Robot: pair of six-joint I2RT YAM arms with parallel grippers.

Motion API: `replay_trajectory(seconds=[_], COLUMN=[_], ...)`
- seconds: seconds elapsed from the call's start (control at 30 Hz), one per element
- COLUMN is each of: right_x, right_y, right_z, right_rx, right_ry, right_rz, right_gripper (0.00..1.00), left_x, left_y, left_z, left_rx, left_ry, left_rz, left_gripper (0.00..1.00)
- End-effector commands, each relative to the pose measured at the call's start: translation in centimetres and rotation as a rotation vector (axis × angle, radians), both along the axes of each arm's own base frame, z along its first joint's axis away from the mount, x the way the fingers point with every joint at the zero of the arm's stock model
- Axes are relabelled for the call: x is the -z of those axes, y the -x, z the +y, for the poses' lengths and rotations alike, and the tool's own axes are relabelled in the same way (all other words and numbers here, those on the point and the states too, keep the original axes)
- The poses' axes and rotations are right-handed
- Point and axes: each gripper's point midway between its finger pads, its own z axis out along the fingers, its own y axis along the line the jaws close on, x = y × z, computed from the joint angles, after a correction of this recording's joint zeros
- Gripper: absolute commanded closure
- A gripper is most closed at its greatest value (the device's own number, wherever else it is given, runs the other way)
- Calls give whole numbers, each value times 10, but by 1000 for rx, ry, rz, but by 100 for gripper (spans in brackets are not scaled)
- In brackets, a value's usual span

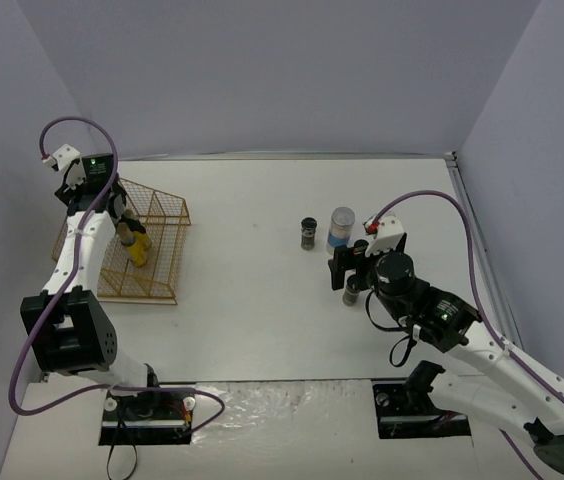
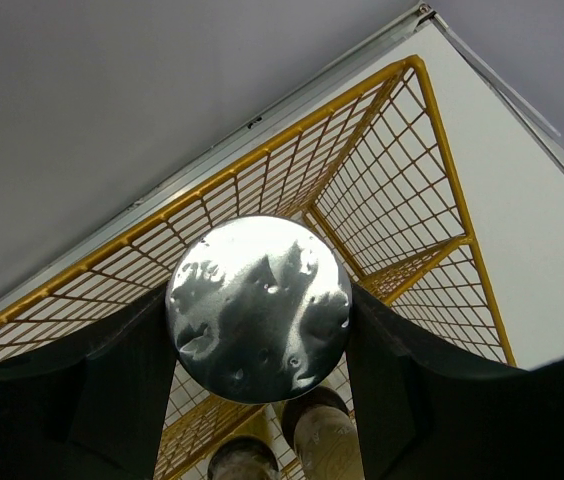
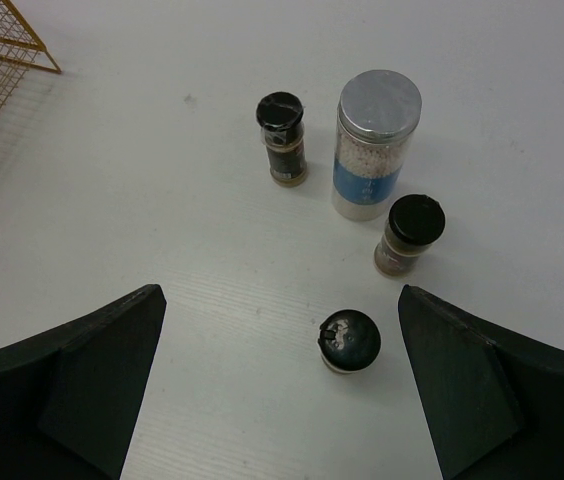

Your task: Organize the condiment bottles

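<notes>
gripping the grey-lidded jar by its round sides, the left gripper holds it over the gold wire rack, lid up toward the wrist, long axis tilted. two yellow bottles stand just beneath; lowering straight could knock them or snag a wire. the right gripper gapes wide, empty, above the dark jars.

White surface enclosed by plain grey walls on three sides; metal strip along right edge.
</notes>
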Motion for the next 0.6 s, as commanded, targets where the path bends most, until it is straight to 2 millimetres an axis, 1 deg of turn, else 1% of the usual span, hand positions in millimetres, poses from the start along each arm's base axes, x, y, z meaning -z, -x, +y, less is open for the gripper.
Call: replay_trajectory(seconds=[0.0,0.07,0.2,0.27,0.43,0.57], right_x=[-17,-15,-10,-9,-9,-9], right_y=[-7,-6,-5,-4,-3,-3], right_z=[4,4,3,2,2,2], right_rx=[16,16,17,18,18,16], right_ry=[-71,-70,-71,-73,-82,-81], right_rz=[-52,-48,-41,-39,-41,-40], right_gripper=[0,0,0,0,0,0], left_x=[-36,-30,-22,-19,-12,-11], left_y=[-17,-18,-20,-20,-20,-21], left_z=[7,7,7,7,7,6], left_rx=[-29,-28,-28,-27,-24,-20], left_ry=[-12,-10,-11,-10,-5,-3], left_rz=[-159,-148,-122,-113,-92,-88], left_gripper=[62,57,50,40,22,16])
